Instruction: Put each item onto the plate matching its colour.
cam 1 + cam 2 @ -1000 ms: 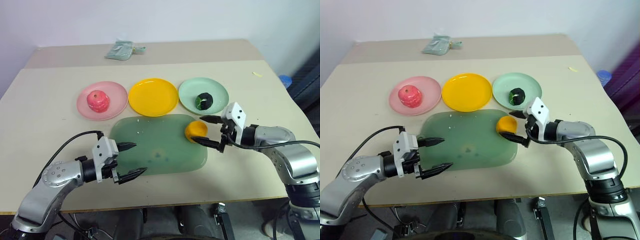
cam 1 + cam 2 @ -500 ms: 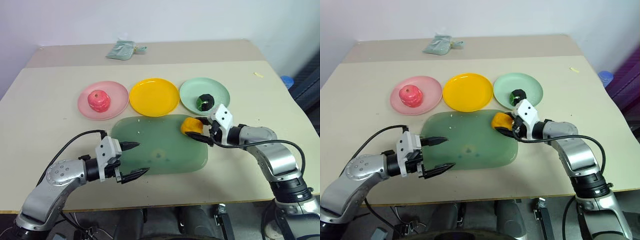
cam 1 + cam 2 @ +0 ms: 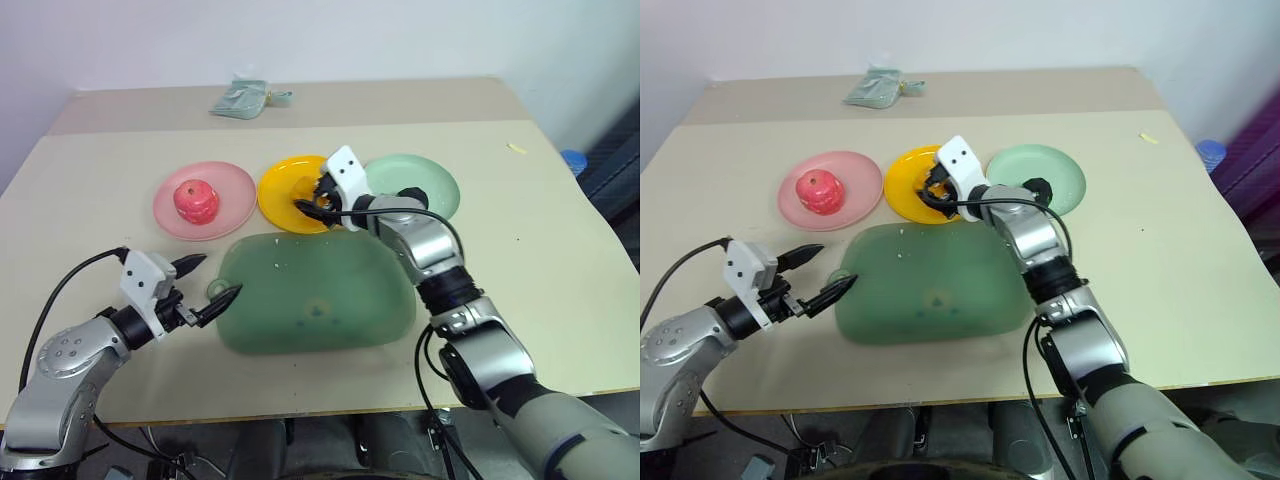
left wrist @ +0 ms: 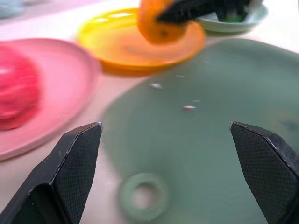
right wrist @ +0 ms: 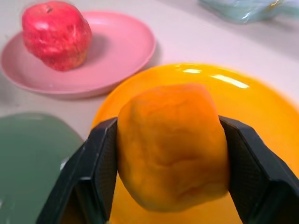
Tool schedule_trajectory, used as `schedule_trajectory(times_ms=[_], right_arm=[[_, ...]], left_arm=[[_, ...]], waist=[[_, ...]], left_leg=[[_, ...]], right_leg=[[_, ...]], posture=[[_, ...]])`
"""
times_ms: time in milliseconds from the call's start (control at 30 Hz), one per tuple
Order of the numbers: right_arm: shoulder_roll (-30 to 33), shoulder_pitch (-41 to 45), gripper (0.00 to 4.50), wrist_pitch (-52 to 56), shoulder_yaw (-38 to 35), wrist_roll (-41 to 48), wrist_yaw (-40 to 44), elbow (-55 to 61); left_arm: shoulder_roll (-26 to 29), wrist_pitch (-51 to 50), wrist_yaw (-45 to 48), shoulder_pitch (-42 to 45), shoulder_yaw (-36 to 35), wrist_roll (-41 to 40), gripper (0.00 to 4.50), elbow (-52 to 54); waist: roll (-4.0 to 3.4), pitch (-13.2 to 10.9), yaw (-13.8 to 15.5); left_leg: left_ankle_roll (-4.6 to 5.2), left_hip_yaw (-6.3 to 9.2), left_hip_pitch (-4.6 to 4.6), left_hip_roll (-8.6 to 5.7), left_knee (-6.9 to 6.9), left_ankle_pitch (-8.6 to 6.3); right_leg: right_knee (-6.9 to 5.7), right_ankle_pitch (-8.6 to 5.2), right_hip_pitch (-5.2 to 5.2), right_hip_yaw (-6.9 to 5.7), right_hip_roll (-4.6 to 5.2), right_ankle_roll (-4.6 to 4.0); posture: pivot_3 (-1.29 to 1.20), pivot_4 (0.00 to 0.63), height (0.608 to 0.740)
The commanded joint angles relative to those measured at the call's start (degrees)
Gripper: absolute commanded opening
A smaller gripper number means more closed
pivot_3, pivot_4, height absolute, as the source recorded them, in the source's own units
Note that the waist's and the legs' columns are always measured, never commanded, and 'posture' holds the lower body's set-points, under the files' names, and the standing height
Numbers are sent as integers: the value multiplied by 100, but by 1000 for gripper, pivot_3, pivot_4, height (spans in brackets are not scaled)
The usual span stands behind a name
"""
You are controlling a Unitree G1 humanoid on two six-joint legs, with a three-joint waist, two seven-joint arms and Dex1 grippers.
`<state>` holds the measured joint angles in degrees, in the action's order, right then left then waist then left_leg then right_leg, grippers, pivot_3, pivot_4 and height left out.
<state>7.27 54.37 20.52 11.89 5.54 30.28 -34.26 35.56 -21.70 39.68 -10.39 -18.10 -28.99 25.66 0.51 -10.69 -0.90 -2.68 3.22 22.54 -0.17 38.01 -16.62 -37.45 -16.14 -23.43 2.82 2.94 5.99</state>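
My right gripper is shut on the orange-yellow item and holds it over the yellow plate. I cannot tell whether the item touches the plate. The pink-red apple-like item sits on the pink plate. On the mint green plate lies the dark green-black item, partly behind my right arm. My left gripper stands open and empty by the near left edge of the green mat.
The mat's loop tab lies just ahead of my left fingers. A pale green cloth bundle rests at the table's far side. A small yellow scrap lies at the far right.
My right gripper closed on the orange-yellow item at the mat's far right corner and carried it left, over the yellow plate. My left gripper drew back to the left, off the mat.
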Motion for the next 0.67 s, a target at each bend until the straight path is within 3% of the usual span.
schedule_trajectory(times_ms=[33, 233, 333, 500, 667], right_arm=[[36, 296, 4366, -606, -327, -33, -83, -254], [1207, -734, 4480, -756, -902, 520, 948, 1584], [2232, -1718, 4480, -492, -1369, 988, 1749, 2663], [3461, -3310, 4480, 270, -2246, 1753, 2533, 3463], [3826, -4168, 4480, 451, -2571, 1861, 2595, 3662]], left_arm=[[-69, 166, -133, -176, -265, 32, 4500, 239], [-150, 230, -451, -348, -657, 116, 4500, 185], [-22, 375, -493, -451, -1117, 306, 4500, -290], [60, 593, -479, -626, -1783, 344, 4500, -868], [30, 710, -435, -868, -2004, 375, 4500, -990]], waist=[[0, 0, -3], [0, 0, 29], [0, 0, 28], [-1, 0, -33], [-1, 0, -48]], left_leg=[[0, -2, 0, 0, 0, 0], [1, 3, 0, 1, 0, -1], [4, 4, -2, 1, 0, -2], [9, -2, -10, 7, -3, -5], [11, -15, -21, 14, -2, -6]], right_leg=[[1, 0, 0, 0, 2, 0], [0, 0, 2, -3, -2, 0], [6, 0, 8, -6, -2, 1], [12, -1, 14, -3, -16, -1], [11, -1, 20, 7, -21, -1]], posture=[[0, 150, 740], [0, 150, 740], [0, 150, 740], [0, 150, 740], [0, 150, 740]])
